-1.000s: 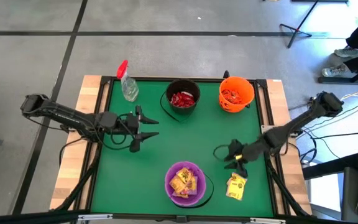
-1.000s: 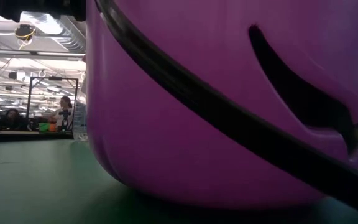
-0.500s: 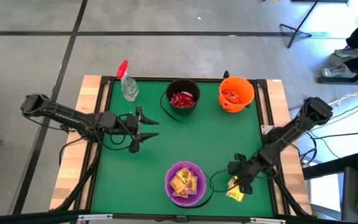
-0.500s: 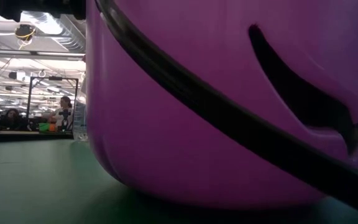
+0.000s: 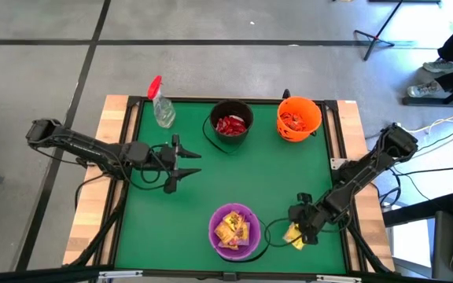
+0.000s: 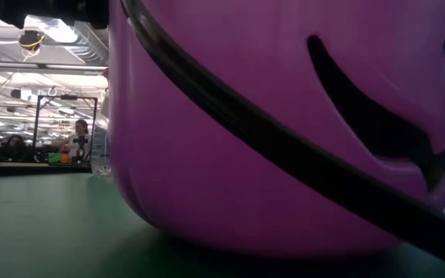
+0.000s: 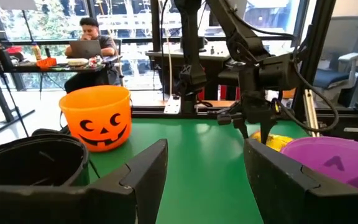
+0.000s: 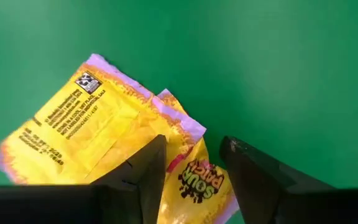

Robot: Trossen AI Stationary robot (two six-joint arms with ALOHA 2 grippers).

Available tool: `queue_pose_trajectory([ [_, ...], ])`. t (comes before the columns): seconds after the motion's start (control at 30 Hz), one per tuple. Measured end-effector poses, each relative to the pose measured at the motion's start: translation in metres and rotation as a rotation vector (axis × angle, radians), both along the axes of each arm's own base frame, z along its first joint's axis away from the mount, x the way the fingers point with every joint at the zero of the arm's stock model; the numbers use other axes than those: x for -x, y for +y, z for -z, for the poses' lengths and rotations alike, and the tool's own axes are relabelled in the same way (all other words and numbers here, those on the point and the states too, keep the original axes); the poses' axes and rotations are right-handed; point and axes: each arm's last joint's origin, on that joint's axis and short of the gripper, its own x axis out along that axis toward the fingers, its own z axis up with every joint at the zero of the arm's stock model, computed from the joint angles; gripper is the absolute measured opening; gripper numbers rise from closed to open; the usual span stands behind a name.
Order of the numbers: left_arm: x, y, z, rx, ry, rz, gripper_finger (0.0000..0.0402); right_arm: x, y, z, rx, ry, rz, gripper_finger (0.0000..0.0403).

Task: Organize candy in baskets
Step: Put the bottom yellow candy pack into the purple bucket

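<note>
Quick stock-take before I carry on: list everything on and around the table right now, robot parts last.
purple bucket: one, near edge, yellow packets inside
black bucket: one, far side, red packets inside
orange bucket: one, pumpkin face, far right, red packets inside
loose yellow packets: at least two, overlapping on the green mat right of the purple bucket
spray bottle: one, clear with red trigger, far left corner
person: one, seated at a desk beyond the table
left hand: open, empty, left of centre
right hand: fingers apart, straddling the loose yellow packets
</note>
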Motion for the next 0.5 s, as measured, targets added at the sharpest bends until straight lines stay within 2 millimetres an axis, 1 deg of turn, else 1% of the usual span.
queue_pose_trajectory([
  [0.13,0.000,0.001,0.000,-0.002,0.002,-0.019,0.0200,-0.003,-0.008,0.001,0.093,-0.036,0.016,0.0137],
  [0.23,0.000,0.001,0.000,-0.002,0.003,-0.027,0.0200,-0.010,-0.019,0.002,0.149,-0.058,0.060,0.0114],
  [0.4,0.000,0.001,0.000,-0.001,0.003,-0.027,0.0200,-0.022,-0.037,-0.001,0.160,-0.056,0.094,0.0090],
  [0.5,0.000,0.001,0.000,0.001,0.003,-0.027,0.0200,-0.028,-0.045,-0.005,0.182,-0.060,0.068,0.0080],
])
